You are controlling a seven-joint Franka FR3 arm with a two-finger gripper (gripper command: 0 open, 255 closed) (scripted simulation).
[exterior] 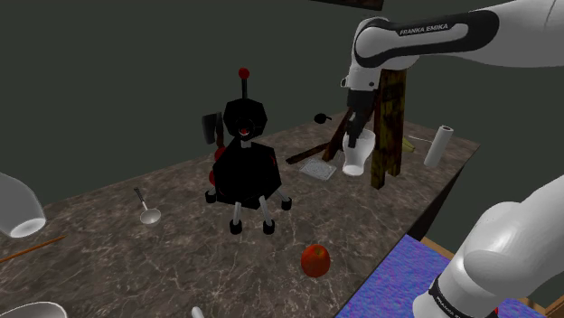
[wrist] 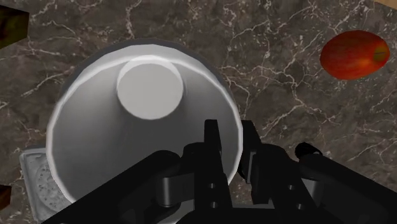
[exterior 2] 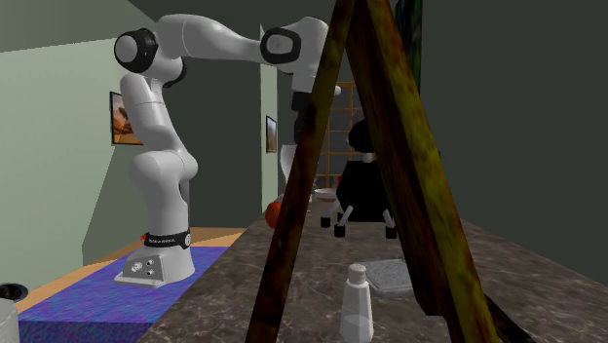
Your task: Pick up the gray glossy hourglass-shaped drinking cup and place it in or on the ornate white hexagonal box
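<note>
Grey-white glossy cup (wrist: 149, 121) is pinched by the rim in the end effector (wrist: 232, 156), with one black finger inside the mouth and one outside. It hangs mouth-up right under the end effector. Its base is clear of the dark marbled worktop (wrist: 286, 95). The ornate pale box (wrist: 35, 181) lies flat on the worktop below the end effector, off to one side and partly hidden under the cup's rim. A red apple (wrist: 362, 54) sits well off on the opposite side. A wooden easel (exterior: 390, 126) stands just beside the end effector.
</note>
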